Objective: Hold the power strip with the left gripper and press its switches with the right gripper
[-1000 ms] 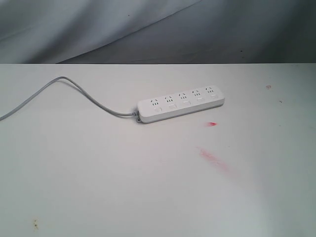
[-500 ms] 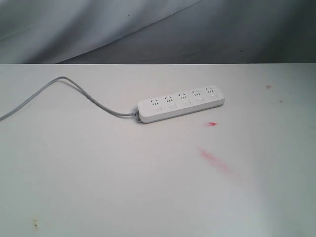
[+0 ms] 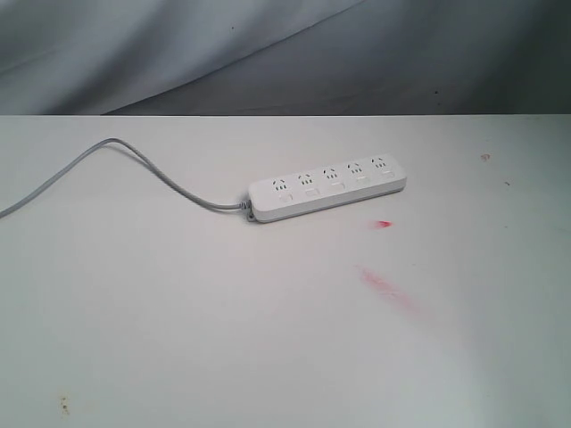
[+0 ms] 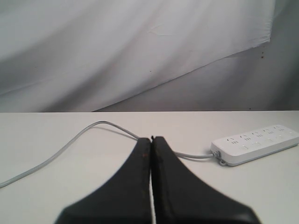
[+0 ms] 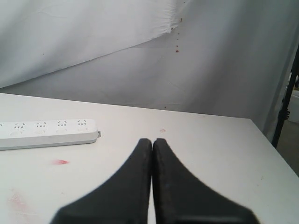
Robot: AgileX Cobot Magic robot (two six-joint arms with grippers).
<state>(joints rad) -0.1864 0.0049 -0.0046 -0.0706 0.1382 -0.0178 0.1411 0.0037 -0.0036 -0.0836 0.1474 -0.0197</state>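
Up close, the left gripper [image 4: 151,138] has its two black fingers pressed together on nothing, and the right gripper [image 5: 152,140] is closed and empty too, both well apart from the power strip [image 3: 326,193]. Red smears [image 3: 385,287] mark the white table [image 3: 223,339] just in front of the strip, which lies flat with its switches [image 3: 335,186] untouched. Its grey cord [image 3: 134,159] curves off leftward. Grey cloth [image 3: 178,53] hangs behind.
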